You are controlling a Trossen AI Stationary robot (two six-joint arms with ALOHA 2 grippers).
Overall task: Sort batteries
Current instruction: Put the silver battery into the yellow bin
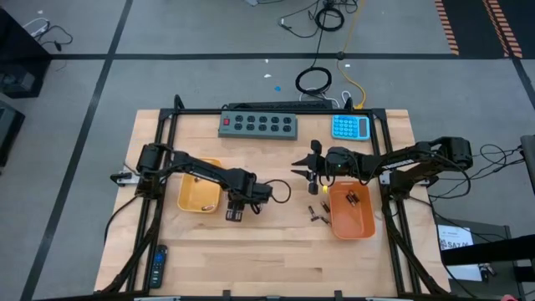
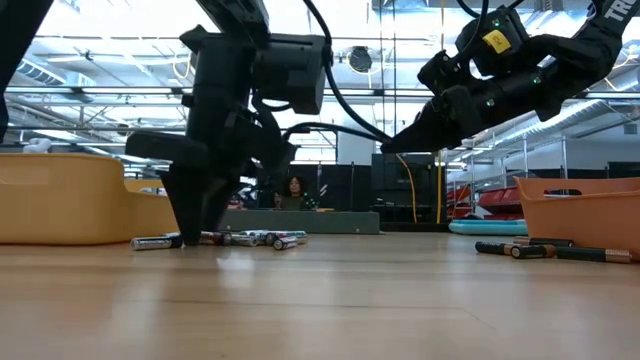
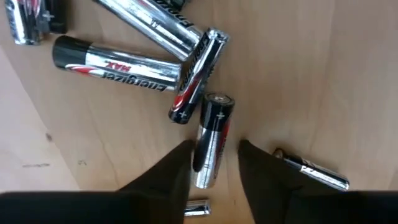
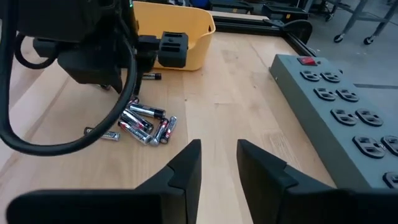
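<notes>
Several silver-and-black batteries (image 3: 118, 65) lie loose on the wooden table beside the yellow tray (image 1: 199, 194). My left gripper (image 3: 216, 148) points straight down over this pile (image 4: 146, 124), open. One battery (image 3: 212, 140) is tilted between its two fingers. A thinner battery (image 3: 314, 173) lies just outside one finger. My right gripper (image 4: 219, 152) hovers open and empty above the table's middle, near the orange tray (image 1: 351, 216). A few dark batteries (image 1: 316, 211) lie on the table beside that tray. My left gripper comes from above with its fingers along the sides of the battery's lower half (image 3: 208, 165). One finger (image 3: 177, 171) stands right against the battery's side and a gap shows before the other. I cannot tell whether it touches. The battery is tilted up at one end.
A grey power strip (image 1: 259, 124) and a blue calculator (image 1: 350, 127) lie along the far edge. A black remote control (image 1: 157, 266) lies at the near left. A small dark object (image 1: 352, 198) lies in the orange tray. Bare wood stretches across the near middle.
</notes>
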